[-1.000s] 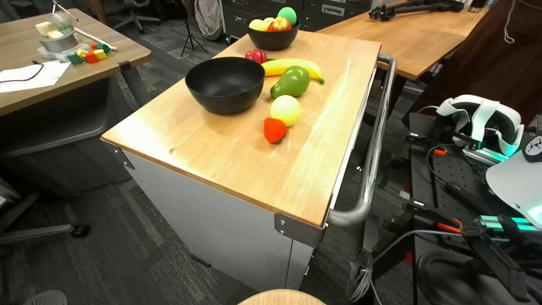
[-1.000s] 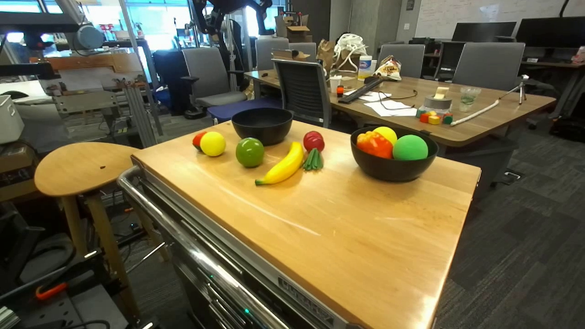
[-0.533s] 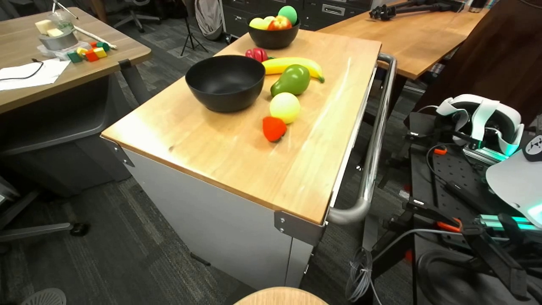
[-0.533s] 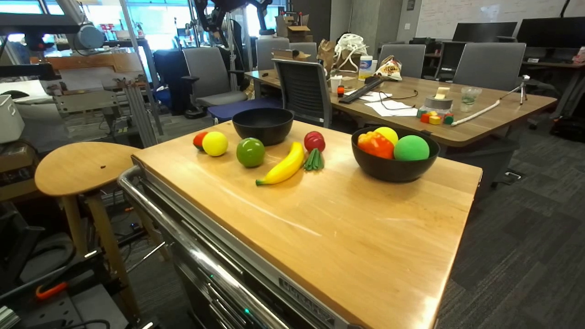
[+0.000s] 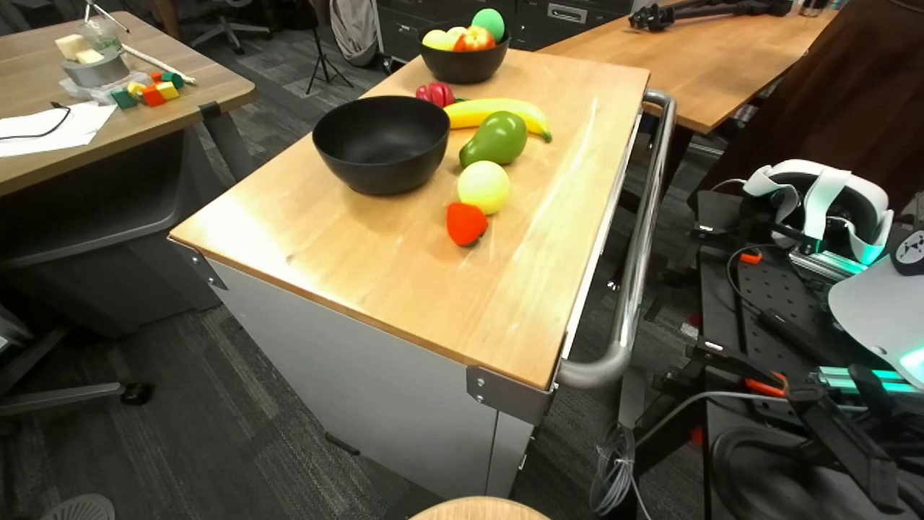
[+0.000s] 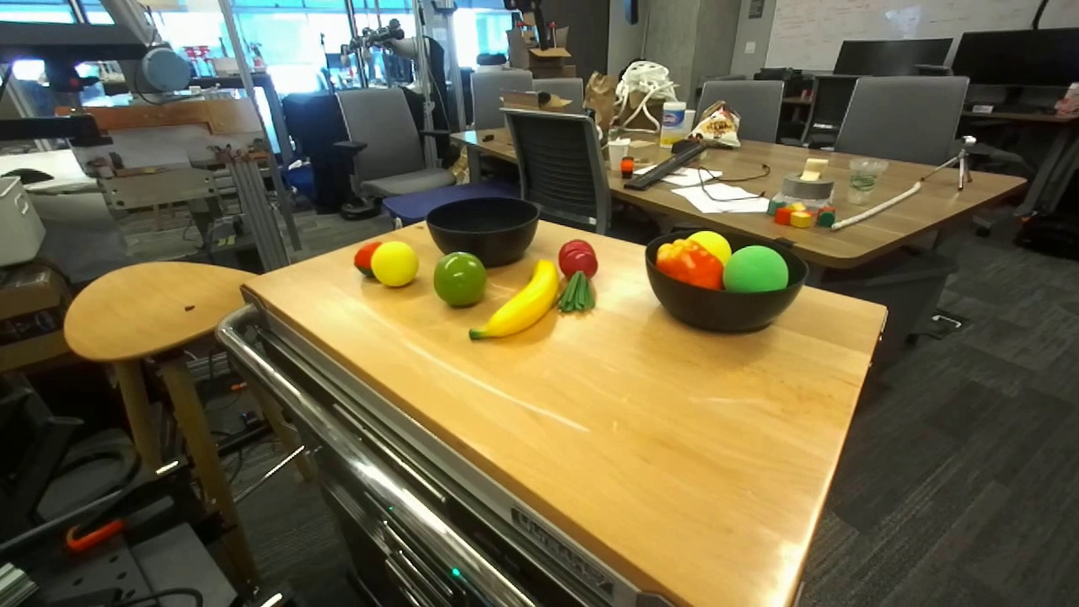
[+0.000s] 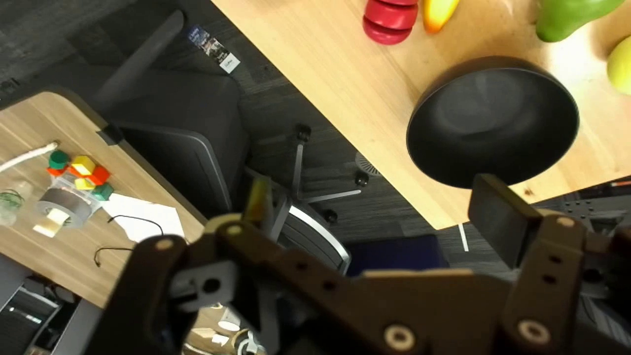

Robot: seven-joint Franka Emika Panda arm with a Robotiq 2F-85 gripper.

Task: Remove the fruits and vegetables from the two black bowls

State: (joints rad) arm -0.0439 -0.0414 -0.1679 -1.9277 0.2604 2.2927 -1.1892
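1. Wrist view: your claw (image 7: 377, 212) has its fingers (image 7: 499, 222) spread wide, dark floor (image 7: 394, 207) showing through the gap.
2. One fingertip crosses in front of the rim of a black bowl (image 7: 493, 130); you look right down to its bottom. Both exterior views put it upright on the bench (image 6: 725, 413).
3. The loaded bowl (image 6: 725, 314), also black and upright, stands well apart from it. From an exterior view you make out two yellow pieces (image 5: 438, 40), a red-orange piece (image 5: 474, 40) and a green ball (image 5: 489, 24) inside, the yellow ones partly hidden.
4. Loose on the bench: a banana (image 6: 521, 307) lies between a green pear-shaped piece (image 6: 460, 279) and a red vegetable (image 6: 578, 257) with green tops.
5. A yellow ball (image 6: 394, 263) sits just beside a small red piece (image 5: 465, 224); you cannot tell whether they touch. Both lie on the pear-shaped piece's side away from the banana.
6. A metal handle (image 5: 642, 245) runs along one edge of the bench; a round wooden stool (image 6: 160, 308) stands near a corner.
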